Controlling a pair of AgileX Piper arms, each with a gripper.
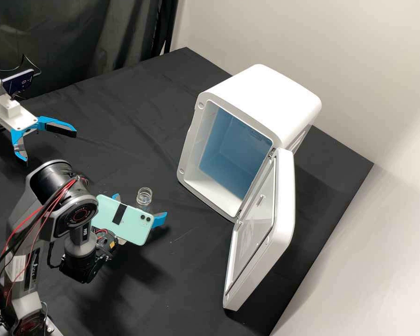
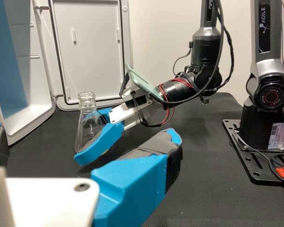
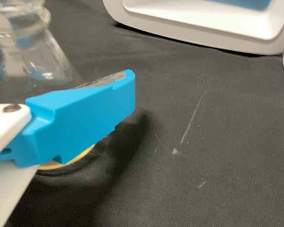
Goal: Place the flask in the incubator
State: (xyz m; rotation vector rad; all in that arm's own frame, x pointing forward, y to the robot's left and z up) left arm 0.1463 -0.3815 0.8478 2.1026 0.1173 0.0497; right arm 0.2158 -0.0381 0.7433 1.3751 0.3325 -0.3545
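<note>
A clear conical flask [image 1: 145, 196] stands upright on the black bench in front of the white incubator [image 1: 266, 98], whose door [image 1: 261, 228] hangs wide open on a blue interior. My right gripper [image 1: 140, 211] is low on the bench and open, with one blue finger on each side of the flask's [image 2: 87, 125] body. The near finger [image 3: 85, 109] lies close beside the glass [image 3: 26, 52]. My left gripper [image 1: 46, 143] hovers open and empty at the far left, well away from the flask. One of its own fingers [image 2: 137, 182] shows in the left wrist view.
The incubator's open door swings toward the bench's front right edge. A mint-green phone [image 1: 125, 220] is mounted on the right wrist above the flask. My right arm's base and plate [image 2: 265, 137] stand on the bench. A white wall runs behind the incubator.
</note>
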